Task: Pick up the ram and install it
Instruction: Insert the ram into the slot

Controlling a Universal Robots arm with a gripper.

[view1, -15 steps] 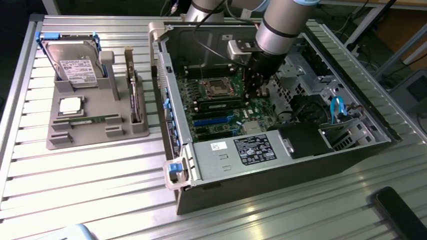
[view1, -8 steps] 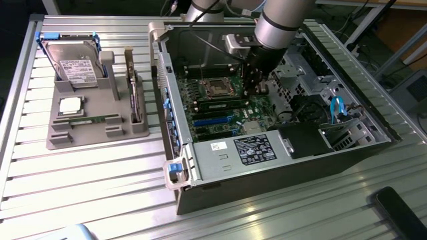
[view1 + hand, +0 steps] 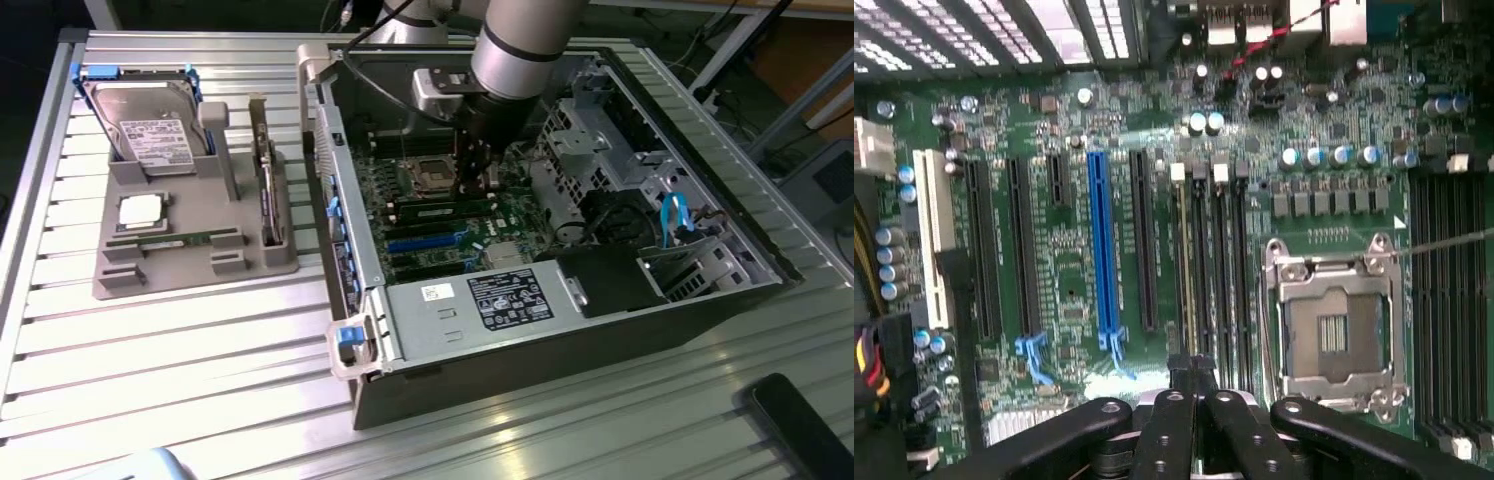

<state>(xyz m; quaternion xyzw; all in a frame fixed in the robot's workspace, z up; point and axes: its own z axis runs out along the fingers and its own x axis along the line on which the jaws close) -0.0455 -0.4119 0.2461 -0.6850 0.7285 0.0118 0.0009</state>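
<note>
The gripper hung inside the open computer case, low over the motherboard, its fingers pressed together with nothing seen between them. One ram stick lay seated in a slot on the motherboard, just at the gripper's tip; in the wrist view it appeared as a thin strip in the first of four parallel memory slots, beside the empty processor socket. A second stick rested in the grey holder at the exterior view's left, near a square silver processor. One hard drive stood at the holder's far end, and its white label could not be read. The power supply carried a black sticker and a small white one, both too small to read. One blue expansion slot stood among black ones. Everything sat on a ribbed aluminium surface.
</note>
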